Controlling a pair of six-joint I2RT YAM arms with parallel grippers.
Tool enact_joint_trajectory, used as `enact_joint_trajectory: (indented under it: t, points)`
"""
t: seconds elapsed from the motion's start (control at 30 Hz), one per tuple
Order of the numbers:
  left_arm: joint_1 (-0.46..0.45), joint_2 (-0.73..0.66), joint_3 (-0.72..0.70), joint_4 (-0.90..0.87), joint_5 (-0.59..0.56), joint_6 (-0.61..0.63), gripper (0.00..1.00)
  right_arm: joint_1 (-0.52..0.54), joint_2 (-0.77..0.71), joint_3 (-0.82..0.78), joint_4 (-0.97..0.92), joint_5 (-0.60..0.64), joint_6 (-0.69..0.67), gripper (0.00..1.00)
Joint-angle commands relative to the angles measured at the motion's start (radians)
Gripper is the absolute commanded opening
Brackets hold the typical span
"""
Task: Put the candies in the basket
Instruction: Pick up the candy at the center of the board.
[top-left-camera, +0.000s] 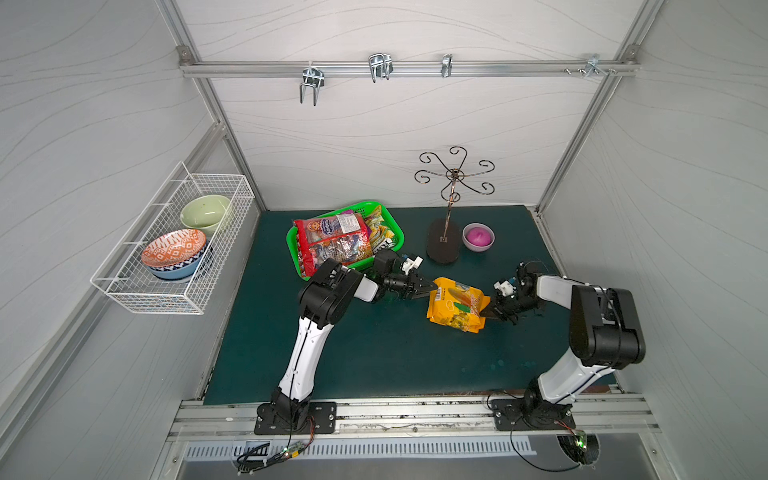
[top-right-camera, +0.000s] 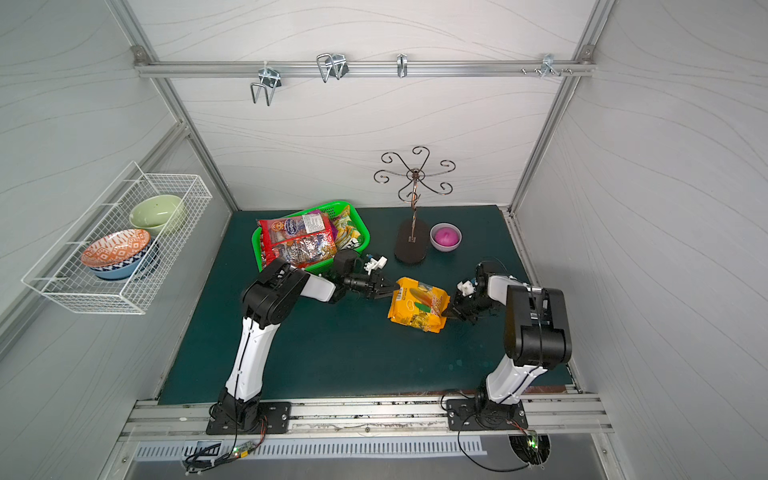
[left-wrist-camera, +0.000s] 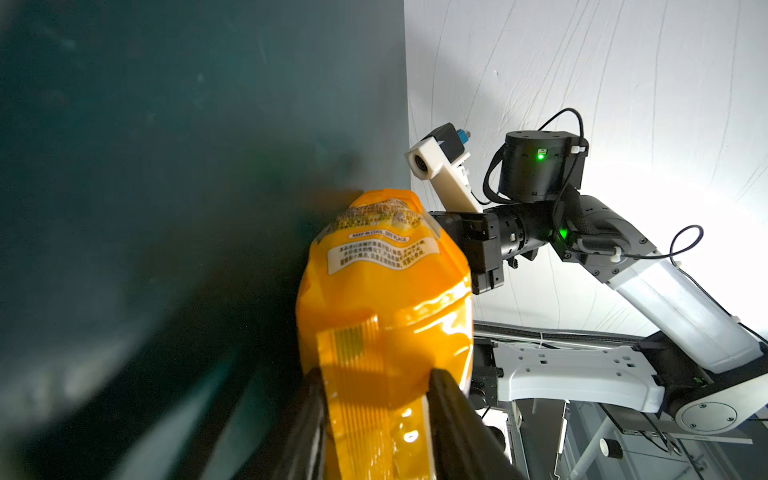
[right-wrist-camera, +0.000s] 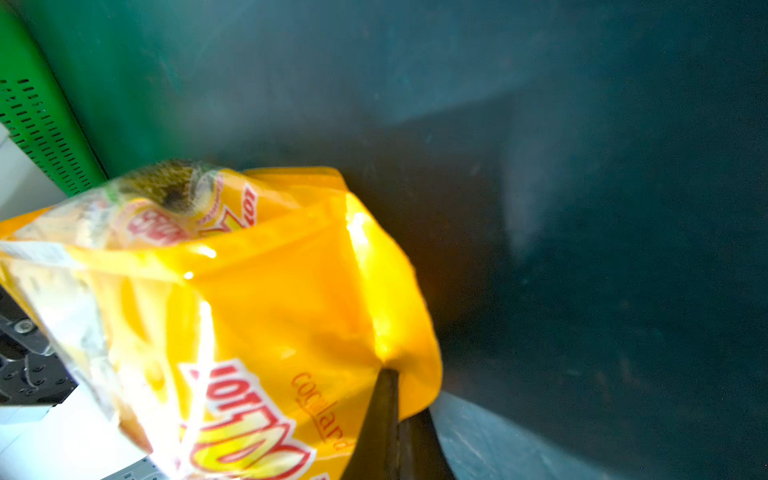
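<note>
Right gripper is clamped shut on one corner of the yellow bag; the right wrist view shows its jaws pinching the foil edge. Left gripper has its jaws either side of the bag's opposite sealed end, but I cannot tell whether they press it. The bag hangs between the two over the middle of the tabletop, outside the green basket. The basket sits toward the back left corner. Two big red bags already lie piled in it, with smaller green and yellow packs tucked beside them. I cannot make out a purple one. I judge that only the yellow bag is left to carry over.
</note>
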Motion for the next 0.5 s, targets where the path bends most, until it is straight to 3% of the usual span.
enact_joint_trajectory:
  t: [0.0,0.23,0.47]
  points:
    - [-0.007,0.020,0.027,0.139,0.045,-0.080,0.41,-0.007,0.002,-0.015,0.042,0.018,0.007,0.00]
    - [-0.005,-0.009,0.015,0.199,0.053,-0.111,0.22,-0.007,-0.001,-0.016,0.045,0.011,0.006,0.00]
    - [0.000,-0.009,0.008,0.216,0.051,-0.123,0.11,-0.007,0.000,-0.019,0.052,0.001,0.008,0.00]
